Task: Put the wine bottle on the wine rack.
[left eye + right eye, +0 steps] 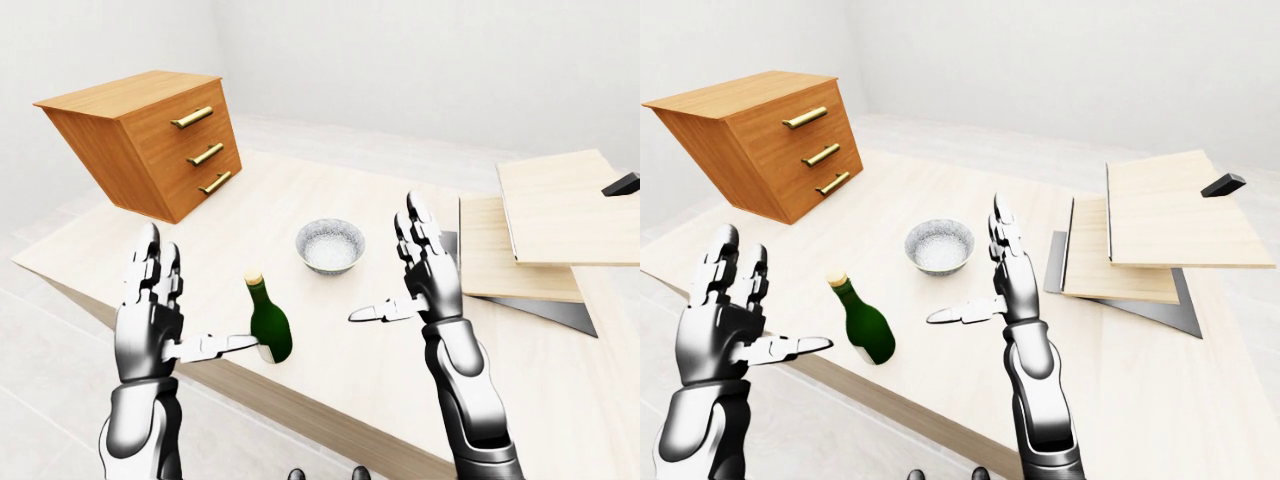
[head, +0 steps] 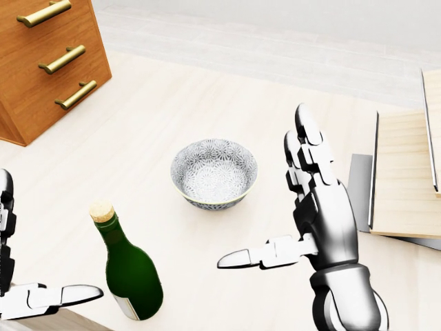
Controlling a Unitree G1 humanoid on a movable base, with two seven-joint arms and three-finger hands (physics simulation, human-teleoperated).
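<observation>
A green wine bottle (image 2: 129,267) with a cork stands upright near the table's bottom edge in the head view. My left hand (image 1: 200,296) is open to the left of it, its thumb (image 2: 69,295) pointing at the bottle's base with a small gap. My right hand (image 2: 265,193) is open to the bottle's right, fingers up and thumb pointing left, touching nothing. Stacked pale wooden boards on a dark base (image 1: 535,235), apparently the wine rack, lie at the right of the table.
A patterned grey bowl (image 2: 214,172) sits mid-table between my hands. A wooden chest with three brass-handled drawers (image 2: 48,62) stands tilted at the upper left. The bottle is close to the table (image 2: 151,117) edge (image 1: 300,395) nearest me.
</observation>
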